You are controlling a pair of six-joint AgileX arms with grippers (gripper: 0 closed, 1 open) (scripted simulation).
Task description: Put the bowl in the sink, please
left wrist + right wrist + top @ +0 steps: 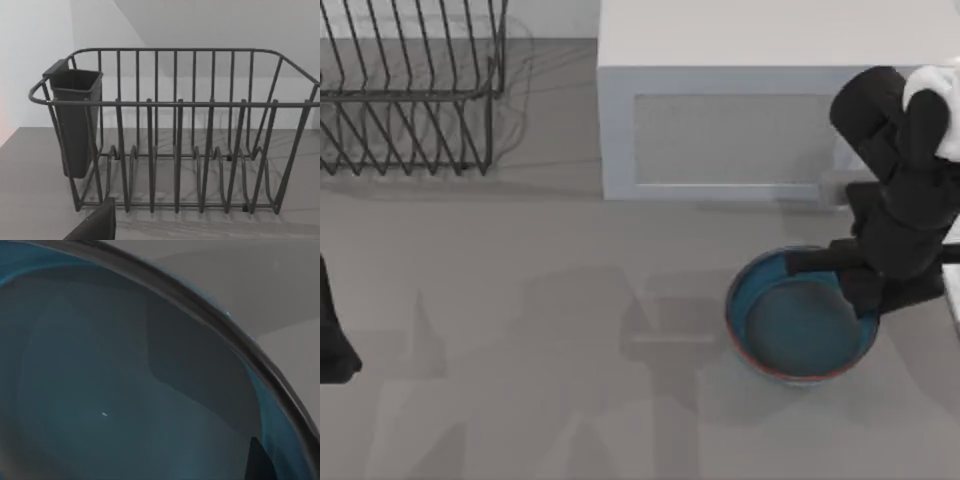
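Observation:
The round blue bowl (800,318), with a thin reddish rim and a teal inside, sits on the grey counter in front of the white microwave (720,130). My right gripper (842,278) is at the bowl's far right rim, one finger inside and one outside, shut on the rim. The right wrist view looks closely into the teal inside of the bowl (110,390), with a dark fingertip (261,460) against it. A pale strip of the sink (954,300) runs along the right edge of the table. My left arm (332,345) is parked at the left edge.
A dark wire dish rack (410,85) stands at the back left. The left wrist view faces this rack (180,150), which has a dark cutlery cup (75,125) hung on one end. The microwave stands close behind the bowl.

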